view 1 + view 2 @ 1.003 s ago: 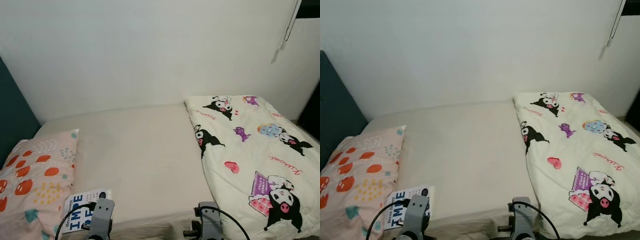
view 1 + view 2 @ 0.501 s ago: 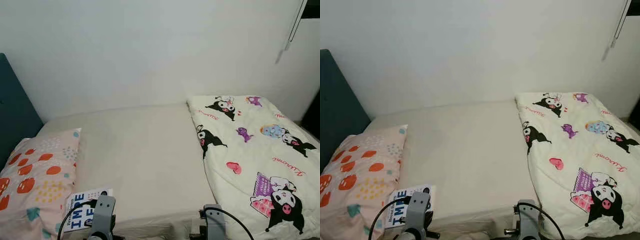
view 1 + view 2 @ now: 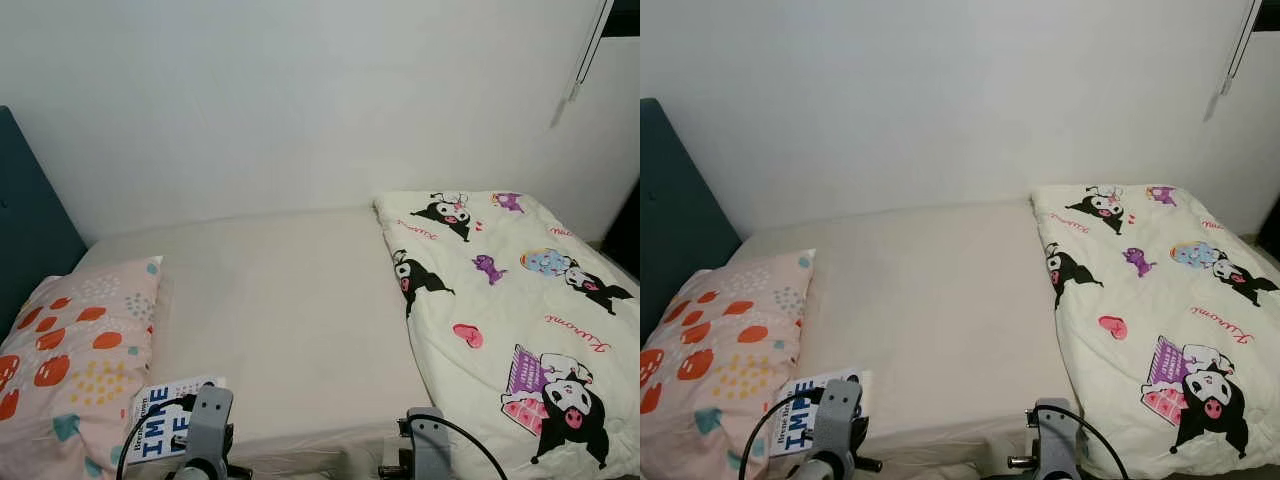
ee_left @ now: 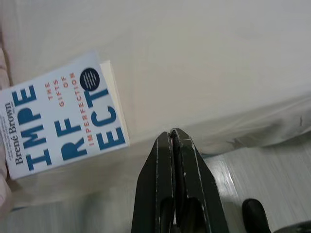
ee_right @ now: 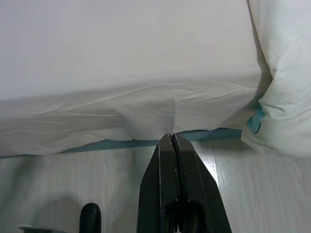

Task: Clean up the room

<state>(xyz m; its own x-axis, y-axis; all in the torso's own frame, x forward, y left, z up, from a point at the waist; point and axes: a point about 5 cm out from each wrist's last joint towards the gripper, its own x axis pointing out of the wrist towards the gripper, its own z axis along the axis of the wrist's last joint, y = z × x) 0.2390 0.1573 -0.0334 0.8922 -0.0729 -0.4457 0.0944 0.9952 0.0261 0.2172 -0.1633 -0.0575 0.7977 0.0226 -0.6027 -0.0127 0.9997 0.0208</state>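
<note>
Fingers of the left gripper [image 4: 172, 133] are pressed together, empty, at the bed's edge just beside the paperback book [image 4: 60, 116]. The right gripper [image 5: 172, 137] is likewise pinched closed, before the sheeted mattress [image 5: 121, 63], the cartoon-print duvet [image 5: 284, 73] off to one side.

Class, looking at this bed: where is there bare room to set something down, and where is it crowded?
Free: the bare sheet between the pillow and the folded quilt. Crowded: the near left corner, where a book lies beside the pillow.
</note>
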